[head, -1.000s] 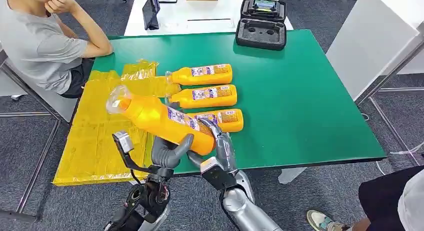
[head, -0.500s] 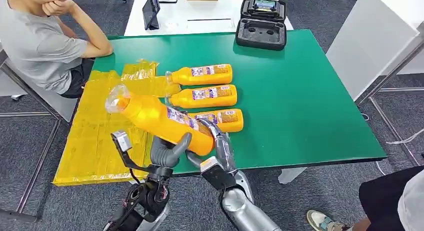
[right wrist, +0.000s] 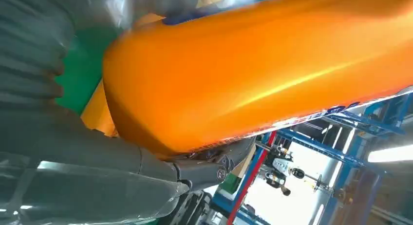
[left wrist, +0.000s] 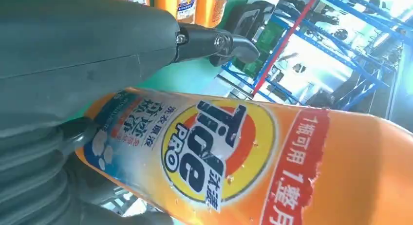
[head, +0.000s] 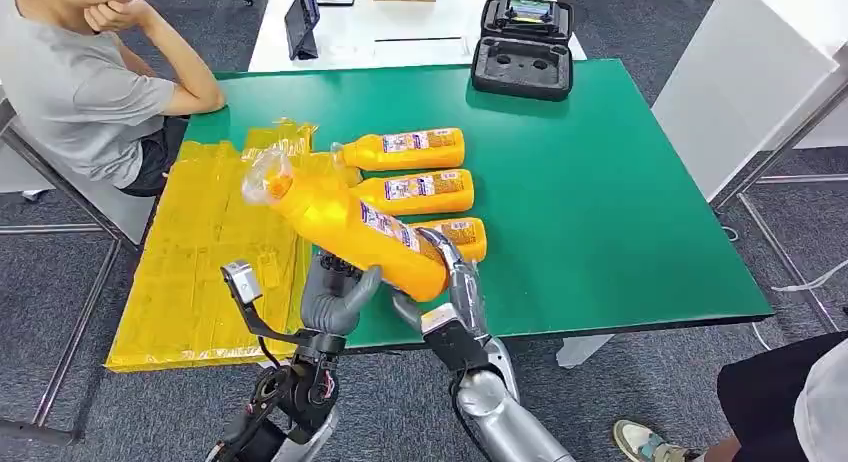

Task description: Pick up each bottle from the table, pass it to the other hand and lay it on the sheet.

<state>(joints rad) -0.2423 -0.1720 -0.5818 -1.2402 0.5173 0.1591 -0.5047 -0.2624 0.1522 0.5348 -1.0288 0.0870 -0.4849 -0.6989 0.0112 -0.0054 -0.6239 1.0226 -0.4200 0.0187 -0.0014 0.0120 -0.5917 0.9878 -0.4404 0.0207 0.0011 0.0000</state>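
Up close, bottle point(left wrist: 253, 157) label legible.

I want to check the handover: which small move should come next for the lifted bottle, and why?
Probably the left hand should close on the lifted bottle, since only the right hand grips it, and the yellow sheet lies on the left hand's side.

My right hand point(head: 455, 292) holds one bottle point(head: 350, 227) above the table point(head: 620, 212) edge. Three bottles point(head: 415, 192) lie close behind it. The yellow sheet point(head: 190, 272) to my left lies open.
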